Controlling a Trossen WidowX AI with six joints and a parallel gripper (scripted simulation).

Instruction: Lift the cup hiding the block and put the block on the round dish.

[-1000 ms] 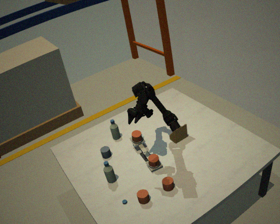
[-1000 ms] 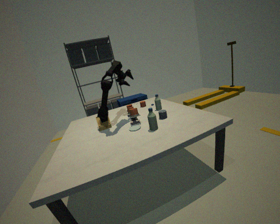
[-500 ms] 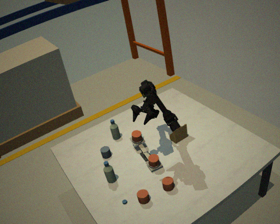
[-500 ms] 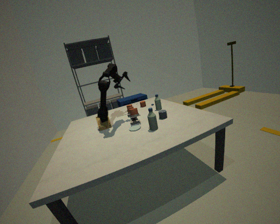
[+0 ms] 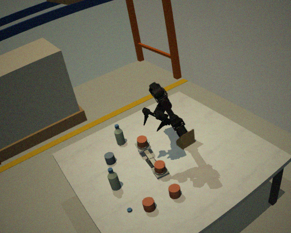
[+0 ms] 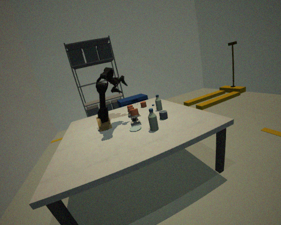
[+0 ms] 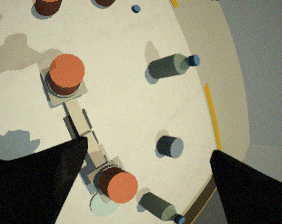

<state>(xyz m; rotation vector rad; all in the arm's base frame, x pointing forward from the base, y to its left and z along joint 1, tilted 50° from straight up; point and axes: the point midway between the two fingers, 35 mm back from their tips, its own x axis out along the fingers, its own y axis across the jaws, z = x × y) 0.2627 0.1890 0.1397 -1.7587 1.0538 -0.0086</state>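
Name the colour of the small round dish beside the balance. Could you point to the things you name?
Pale green (image 6: pixel 135 128) (image 7: pixel 103 205); clearest in the exterior view.

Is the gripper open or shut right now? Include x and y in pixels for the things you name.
Open: the gripper (image 5: pixel 151 127) (image 6: pixel 121 89) (image 7: pixel 152 151) has its fingertips spread wide apart, and the wrist view shows nothing held between them.

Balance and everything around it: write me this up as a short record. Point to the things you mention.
balance (image 5: pixel 148 155) (image 7: pixel 78 117): a cup on each end
dish-side cup (image 5: pixel 142 142) (image 6: pixel 134 112) (image 7: pixel 123 187): upside down or lidded, cannot tell
far-end cup (image 5: pixel 159 166) (image 7: pixel 67 71): still to be chosen or ruled out
block: not visible
dish (image 6: pixel 135 128) (image 7: pixel 103 205): on the table, bare
gripper (image 5: pixel 150 128) (image 6: pixel 123 89) (image 7: pixel 152 151): open, raised, holding nothing
lower end: cannot tell
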